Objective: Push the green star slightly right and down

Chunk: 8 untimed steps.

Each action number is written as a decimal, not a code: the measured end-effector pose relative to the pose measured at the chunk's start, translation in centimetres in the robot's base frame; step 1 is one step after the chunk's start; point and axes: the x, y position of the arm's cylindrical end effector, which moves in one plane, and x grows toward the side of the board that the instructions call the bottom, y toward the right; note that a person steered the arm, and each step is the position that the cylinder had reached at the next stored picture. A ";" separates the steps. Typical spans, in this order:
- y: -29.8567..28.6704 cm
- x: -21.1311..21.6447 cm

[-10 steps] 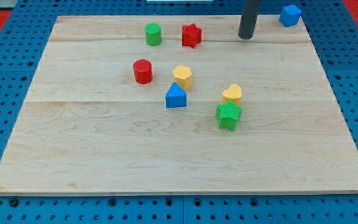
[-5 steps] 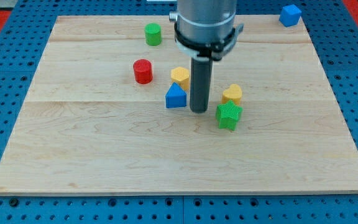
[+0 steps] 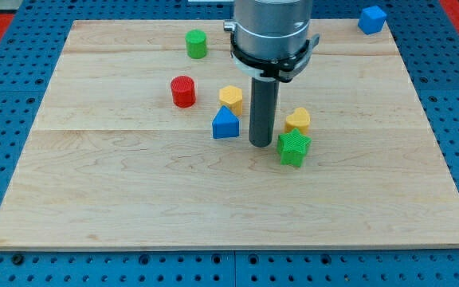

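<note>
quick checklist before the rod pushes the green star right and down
1. My tip is on the view's left of the green star block, just above its level: ok.
2. Tip touching the star: cannot tell, the gap looks very small.
3. Wooden board on the star's lower right has no blocks in the way: ok.
4. Yellow heart block sits close above the star and may get nudged: not ok.
5. Blue triangular block is behind the tip on the view's left, out of the push line: ok.

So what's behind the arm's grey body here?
Board and some blocks show around the grey body. Whatever lies directly behind is covered. My tip sits just left of the green star.
</note>
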 end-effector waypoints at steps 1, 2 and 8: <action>0.9 1.5; 4.2 3.9; 10.8 4.9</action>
